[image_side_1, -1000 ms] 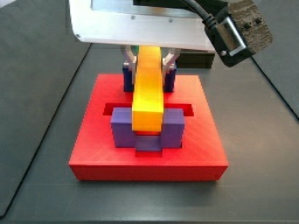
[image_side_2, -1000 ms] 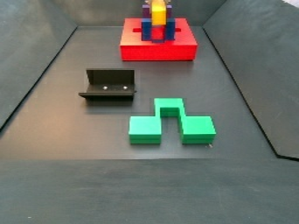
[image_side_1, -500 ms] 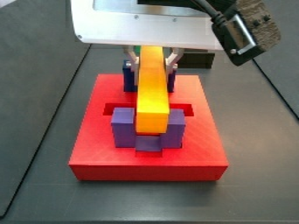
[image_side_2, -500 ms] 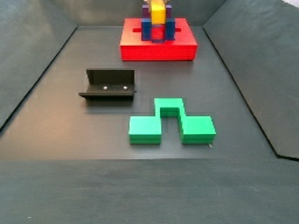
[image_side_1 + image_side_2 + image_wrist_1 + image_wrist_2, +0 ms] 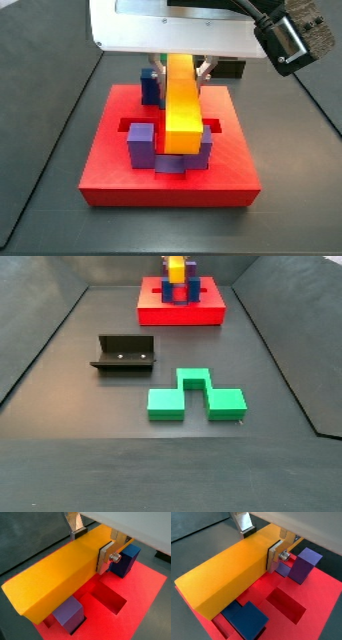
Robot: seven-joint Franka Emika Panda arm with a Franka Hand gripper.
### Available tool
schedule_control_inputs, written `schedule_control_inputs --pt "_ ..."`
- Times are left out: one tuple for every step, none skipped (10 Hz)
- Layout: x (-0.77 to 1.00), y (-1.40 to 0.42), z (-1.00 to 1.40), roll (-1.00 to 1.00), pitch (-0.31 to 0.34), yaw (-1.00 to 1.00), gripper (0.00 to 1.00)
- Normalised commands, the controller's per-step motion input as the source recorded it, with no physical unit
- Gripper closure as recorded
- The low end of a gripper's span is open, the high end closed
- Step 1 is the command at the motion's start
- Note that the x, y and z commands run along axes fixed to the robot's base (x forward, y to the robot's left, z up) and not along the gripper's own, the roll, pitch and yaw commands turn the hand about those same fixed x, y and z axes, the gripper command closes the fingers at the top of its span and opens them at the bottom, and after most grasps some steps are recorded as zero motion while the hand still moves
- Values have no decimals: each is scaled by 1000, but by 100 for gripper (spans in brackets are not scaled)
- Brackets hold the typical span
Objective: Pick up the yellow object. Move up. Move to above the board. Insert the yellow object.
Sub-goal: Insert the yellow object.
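Note:
The yellow object [image 5: 182, 105] is a long yellow-orange bar, and my gripper [image 5: 181, 68] is shut on its middle. It hangs level over the board [image 5: 120, 180], a red slab with square recesses, and its near end is above the front blue-purple posts [image 5: 140, 148]. In both wrist views the silver fingers [image 5: 107, 558] [image 5: 274, 558] press the sides of the yellow object [image 5: 57, 579] [image 5: 228, 579] above the board [image 5: 143, 602] [image 5: 314, 614]. In a side view the board [image 5: 181, 314] stands at the far end of the floor, with the yellow object [image 5: 175, 268] above it.
A green notched block [image 5: 195, 399] lies on the dark floor nearer the camera. The dark fixture [image 5: 124, 354] stands to its left, between it and the board. Sloping dark walls close the floor on both sides.
The gripper and the yellow object have shifted slightly to the right over the board. The grip is unchanged.

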Motion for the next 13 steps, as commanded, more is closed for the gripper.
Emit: schedule_control_inputs --pt "-137 91 94 0 0 -109 100" --pt "-123 0 89 0 0 -100 100" --pt "-86 0 0 0 0 -83 100" --pt "-126 0 0 13 0 -83 100" --pt "-143 0 0 0 -10 -60 100" --pt "-177 0 0 10 -16 -66 100" --pt "-206 0 0 0 -11 -66 100" --pt "-171 0 0 0 -17 -29 100" --pt "-106 -9 0 0 -14 0 100" --pt "0 -40 0 14 -4 0 100" --pt "0 -57 0 43 0 40 100" --pt "34 -94 0 57 0 31 100" --pt "91 -114 -20 80 0 14 100"
